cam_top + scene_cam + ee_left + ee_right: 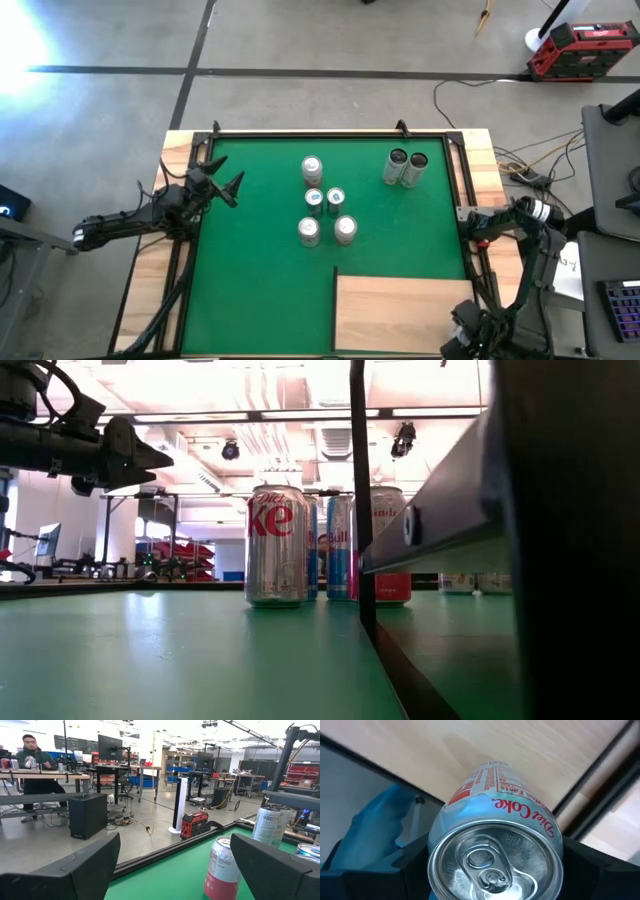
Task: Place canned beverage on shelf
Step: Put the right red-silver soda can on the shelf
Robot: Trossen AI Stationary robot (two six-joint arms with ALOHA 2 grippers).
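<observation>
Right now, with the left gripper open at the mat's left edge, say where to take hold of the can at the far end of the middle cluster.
Grip the can on its round side wall around mid-height, bringing the left gripper in level from the left. It stands upright with bare green mat on that side; a neighbouring can stands close on its near side, so mind that finger.

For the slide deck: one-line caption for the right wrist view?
Right gripper jaws closed on a Diet Coke can, held over the pale wooden shelf.
</observation>
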